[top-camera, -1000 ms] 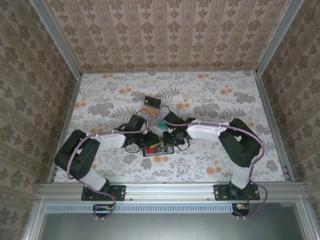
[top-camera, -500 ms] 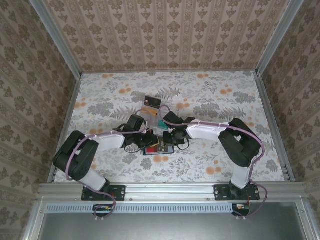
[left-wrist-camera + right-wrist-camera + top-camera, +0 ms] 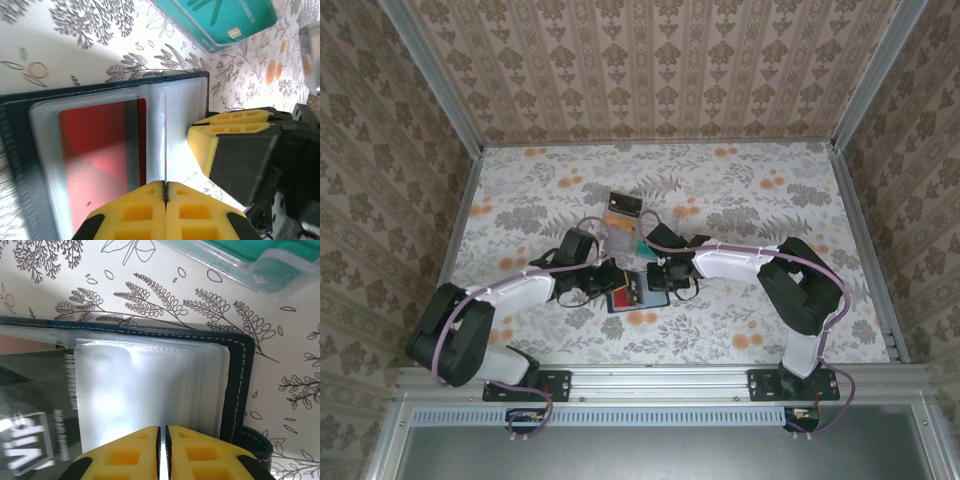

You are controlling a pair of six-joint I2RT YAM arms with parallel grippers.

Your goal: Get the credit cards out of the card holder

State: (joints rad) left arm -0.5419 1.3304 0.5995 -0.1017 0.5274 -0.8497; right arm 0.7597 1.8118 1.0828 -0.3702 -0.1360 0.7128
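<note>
Arms angle inward — left gripper pinching a dark card from the card holder, right gripper closed just beside its fingers.

the counter is covered with a pale floral print of grey leaves and orange blossoms, and aluminium rails frame its sides. near its middle lies the card holder, spread open and flat, navy edge stitched, clear sleeves facing up, a red card showing through one sleeve. just beyond it, on the bare print, lies a teal card. farther back a pale card with an orange end lies flat, and behind that, close by it, a dark card.
</note>
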